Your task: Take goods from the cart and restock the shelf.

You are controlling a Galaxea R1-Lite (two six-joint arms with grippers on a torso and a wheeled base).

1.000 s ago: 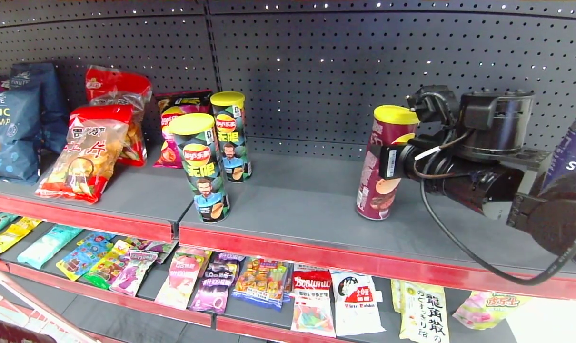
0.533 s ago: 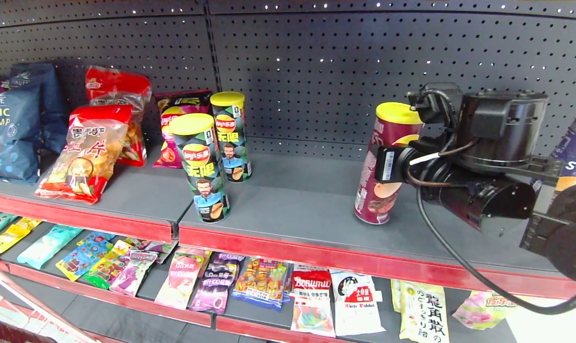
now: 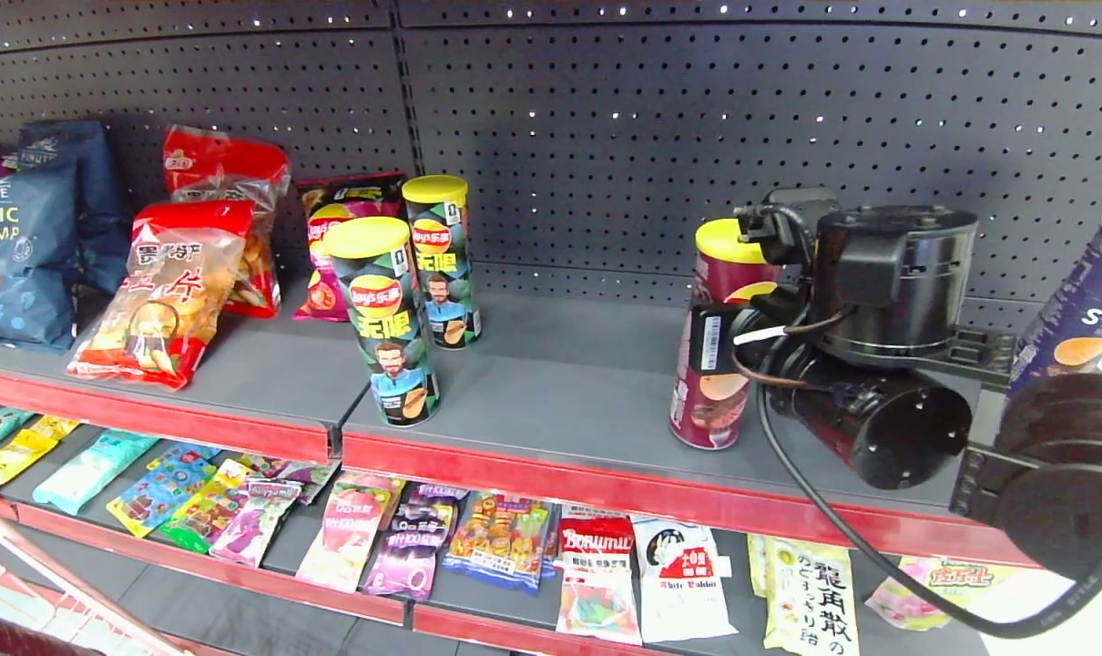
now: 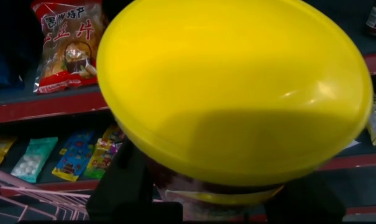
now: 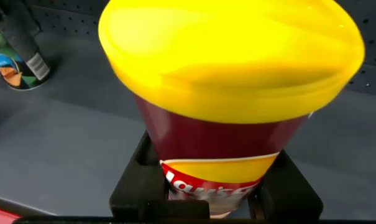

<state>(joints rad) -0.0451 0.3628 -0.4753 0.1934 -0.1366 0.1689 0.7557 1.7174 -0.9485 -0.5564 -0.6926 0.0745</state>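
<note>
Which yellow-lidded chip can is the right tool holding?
The maroon cylindrical can, clamped in the right tool; the front green-black can and rear green-black can stand free, farther left.

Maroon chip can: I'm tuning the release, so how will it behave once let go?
Tall and narrow, the maroon chip can probably tips easily. Round-walled, it would likely roll if toppled, with the shelf's red front edge near. It seems stiff: no denting in the right gripper.

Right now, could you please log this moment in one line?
right tool: holds maroon chip can, at upper shelf front | left tool: holds yellow-lidded can
</note>
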